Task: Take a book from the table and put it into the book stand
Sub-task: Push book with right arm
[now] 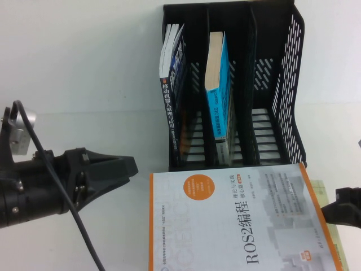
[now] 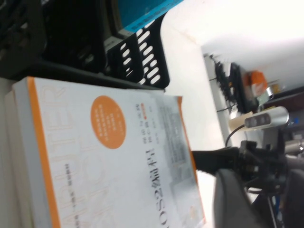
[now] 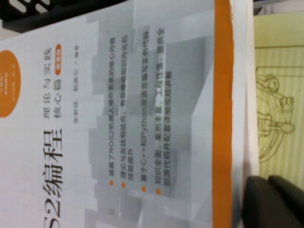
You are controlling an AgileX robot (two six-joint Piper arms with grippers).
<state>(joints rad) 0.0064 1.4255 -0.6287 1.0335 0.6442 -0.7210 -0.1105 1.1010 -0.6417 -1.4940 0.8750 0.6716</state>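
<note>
White ROS2 book point(image 1: 231, 223) lies flat on table point(image 1: 73, 84), just in front of black book stand point(image 1: 282, 90) — atop a yellowish book point(image 1: 330, 226). Stand holds dark book point(image 1: 172, 84), left slot, and blue book point(image 1: 217, 84), middle slot. Left gripper point(image 1: 127, 168) beside the book's left edge, jaws narrowly parted, holding nothing. Right gripper point(image 1: 338, 208) at right edge — opening: cannot tell.

Left tool point(image 1: 127, 169) slightly parted at left, right tool point(image 1: 333, 210) low right
</note>
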